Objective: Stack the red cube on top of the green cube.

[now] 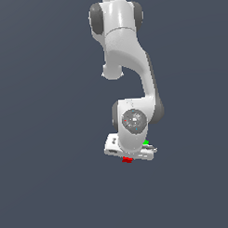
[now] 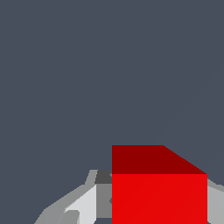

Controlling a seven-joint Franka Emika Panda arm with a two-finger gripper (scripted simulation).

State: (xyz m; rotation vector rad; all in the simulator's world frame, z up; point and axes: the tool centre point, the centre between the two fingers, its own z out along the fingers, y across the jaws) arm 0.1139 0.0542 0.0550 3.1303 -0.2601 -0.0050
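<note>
Red and bright, a tiny plain red cube (image 2: 159, 192) fills the near part of the wrist view, with one lit face and one darker face showing. Pinched on both sides by pale grey metal fingers (image 2: 83, 205) of the white robot gripper (image 2: 159, 216), pressing right against the cube's sides. Clamped on that small red block, then, with nothing but flat dark grey-blue floor (image 2: 87, 78) spread out beyond it in that view. Seen from the outside camera, the same red cube (image 1: 127, 159) peeks out as a small red patch just under the edge of the white gripper (image 1: 130, 156). Just past it, a tiny bright green cube (image 1: 145, 142) shows as a little green speck, mostly hidden behind the gripper body, a bit toward the exterior view's right of the red one. Near each other, but cannot tell if touching, or how high the red block sits over the floor (image 1: 42, 137). Farther back, a smooth white robot arm (image 1: 128, 59) with dark grey joints rises from the round wrist up to the top of the exterior view.
</note>
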